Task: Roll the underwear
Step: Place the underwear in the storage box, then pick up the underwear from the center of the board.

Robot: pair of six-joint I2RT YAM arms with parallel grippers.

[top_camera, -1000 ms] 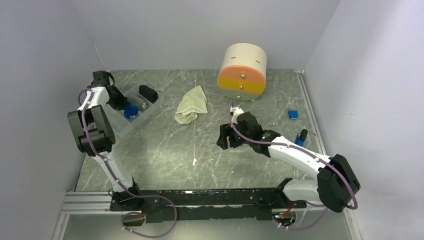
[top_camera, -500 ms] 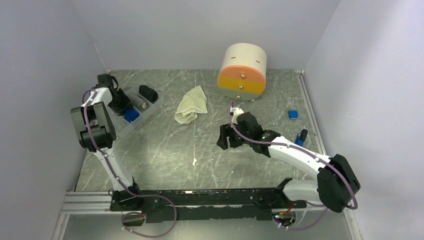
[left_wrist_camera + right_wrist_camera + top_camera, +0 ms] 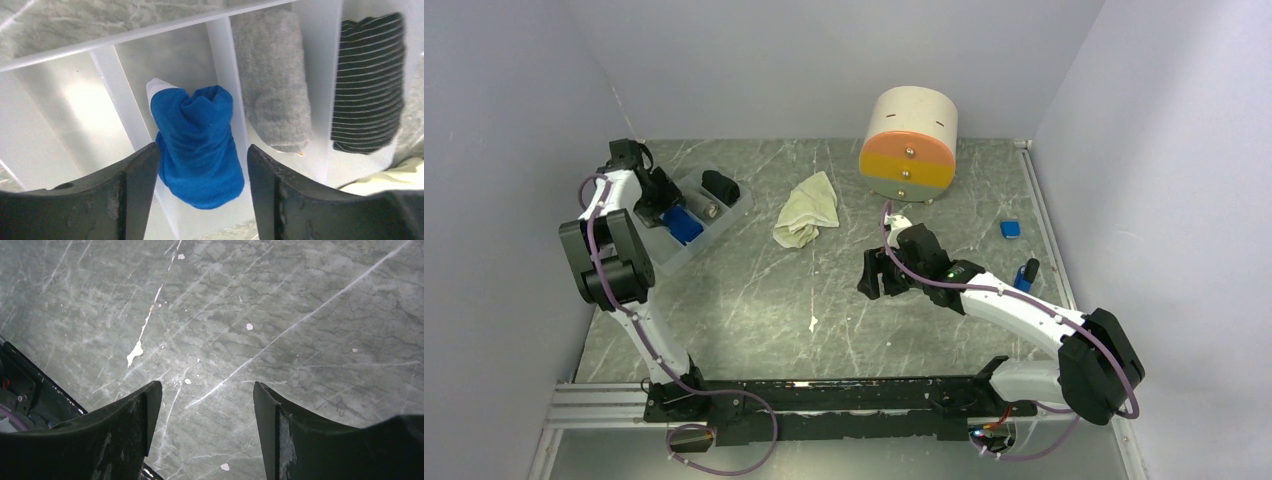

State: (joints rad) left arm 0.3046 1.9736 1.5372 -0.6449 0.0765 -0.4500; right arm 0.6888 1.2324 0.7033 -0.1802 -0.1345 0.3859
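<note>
The royal blue underwear (image 3: pixel 197 140), rolled into a bundle with white trim at its far end, lies in the white divided tray (image 3: pixel 222 45) between two dividers. My left gripper (image 3: pixel 203 150) stands open over it. Its fingers flank the bundle's near end, with a gap at the right finger. From above, the left gripper (image 3: pixel 661 192) is at the tray (image 3: pixel 736 212) with the blue roll (image 3: pixel 686 225) beside it. The cream-yellow underwear (image 3: pixel 807 210) lies crumpled on the table right of the tray. My right gripper (image 3: pixel 874 278) hovers open and empty over bare table (image 3: pixel 206 390).
A grey roll (image 3: pixel 272 85) and a black striped roll (image 3: pixel 369 85) lie in two of the tray's other compartments. A round cream drawer unit with orange fronts (image 3: pixel 909 145) stands at the back. A small blue item (image 3: pixel 1011 229) and a blue-black one (image 3: pixel 1027 272) lie far right.
My left gripper has opened and let go of the blue roll, which now rests in the tray. The left wrist swung slightly right, then back. The right arm has not moved.
</note>
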